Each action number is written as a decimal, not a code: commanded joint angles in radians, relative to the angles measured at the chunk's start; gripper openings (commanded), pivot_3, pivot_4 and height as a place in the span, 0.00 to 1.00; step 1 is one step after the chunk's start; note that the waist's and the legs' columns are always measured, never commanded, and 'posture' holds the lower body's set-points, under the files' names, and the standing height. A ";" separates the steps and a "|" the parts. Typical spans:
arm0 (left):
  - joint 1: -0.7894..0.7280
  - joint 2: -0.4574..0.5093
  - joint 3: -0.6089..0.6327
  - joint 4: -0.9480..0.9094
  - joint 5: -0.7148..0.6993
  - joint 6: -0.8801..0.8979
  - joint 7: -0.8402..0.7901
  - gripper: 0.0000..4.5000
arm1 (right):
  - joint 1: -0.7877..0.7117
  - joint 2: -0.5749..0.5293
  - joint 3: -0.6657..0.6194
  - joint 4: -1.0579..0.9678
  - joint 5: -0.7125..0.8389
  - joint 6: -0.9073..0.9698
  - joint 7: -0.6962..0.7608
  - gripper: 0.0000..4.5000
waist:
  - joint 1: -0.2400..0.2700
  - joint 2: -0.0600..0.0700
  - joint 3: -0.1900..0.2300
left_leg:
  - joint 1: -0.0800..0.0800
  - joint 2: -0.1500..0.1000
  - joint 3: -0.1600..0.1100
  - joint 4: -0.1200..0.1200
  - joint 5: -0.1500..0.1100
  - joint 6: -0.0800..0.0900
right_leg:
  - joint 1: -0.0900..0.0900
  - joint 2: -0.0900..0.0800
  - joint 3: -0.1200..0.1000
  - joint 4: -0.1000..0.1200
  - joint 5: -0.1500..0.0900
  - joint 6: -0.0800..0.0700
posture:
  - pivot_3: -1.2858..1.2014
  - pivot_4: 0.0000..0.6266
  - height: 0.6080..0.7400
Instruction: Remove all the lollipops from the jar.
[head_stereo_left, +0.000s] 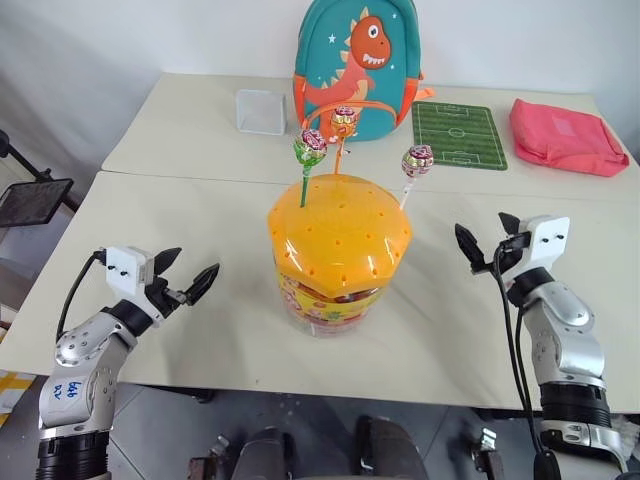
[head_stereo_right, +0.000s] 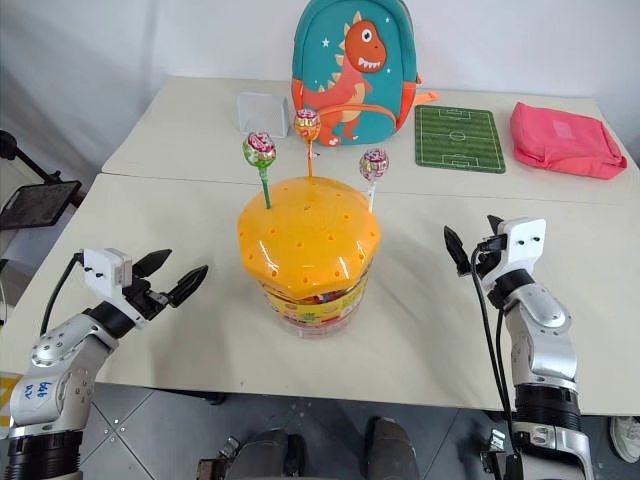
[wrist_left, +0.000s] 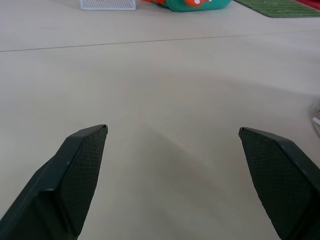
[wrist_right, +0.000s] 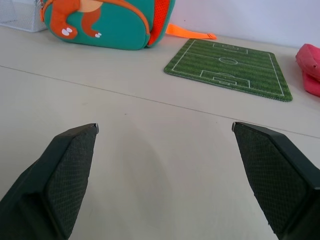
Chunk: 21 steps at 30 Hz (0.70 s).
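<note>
A big pale table (head_stereo_left: 200, 300) takes up most of the scene, with a second table pushed against its far edge. On that far table stand a teal dinosaur backpack (head_stereo_left: 357, 60), a pink pouch (head_stereo_left: 565, 135), a green football mat (head_stereo_left: 459, 135) and a small white mesh box (head_stereo_left: 261, 111). In the middle of the near table sits the jar (head_stereo_left: 335, 255), a big clear tub with a bumpy orange lid full of little holes. Three lollipops stand up from holes at the back of the lid: one on a green stick (head_stereo_left: 309, 150) on the left, one on an orange stick (head_stereo_left: 343, 124) in the middle and farthest back, and one on a white stick (head_stereo_left: 416, 162) on the right. None has been taken out yet. The left gripper (head_stereo_left: 185, 277) hangs over the table well to the left of the jar, and the right gripper (head_stereo_left: 487, 236) hangs well to the right. Both have their fingers spread wide and hold nothing. The first job looks like reaching for a lollipop. The white-stick one is nearest the right gripper, so that seems a good start. It would be best to pinch the thin stick just under the candy and pull straight up along the stick, so the stick does not bend and the jar does not tip or slide.
</note>
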 joint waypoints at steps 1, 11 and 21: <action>-0.006 0.006 0.023 -0.028 -0.010 -0.029 -0.008 0.99 | -0.015 -0.010 -0.003 -0.010 -0.008 -0.043 0.018 1.00 | 0.000 0.000 0.000 | 0.000 0.000 0.000 0.000 0.000 0.000 | 0.000 0.000 0.000 0.000 0.000 0.000 | 0.52 0.24 1.00; -0.109 0.223 0.110 0.061 -0.275 0.114 -0.377 0.99 | 0.154 -0.201 -0.121 -0.309 0.278 0.058 0.356 1.00 | 0.006 0.000 0.000 | 0.000 0.000 -0.002 0.000 0.000 0.000 | 0.002 0.000 -0.002 -0.001 0.000 0.000 | 0.52 0.24 1.00; -0.589 0.433 0.008 0.388 -0.399 0.316 -0.790 0.99 | 0.462 -0.331 -0.505 -0.846 0.725 0.249 0.431 1.00 | 0.019 -0.002 0.000 | 0.006 -0.001 0.000 -0.002 -0.002 0.000 | 0.005 0.001 0.000 -0.001 0.000 0.001 | 0.52 0.24 1.00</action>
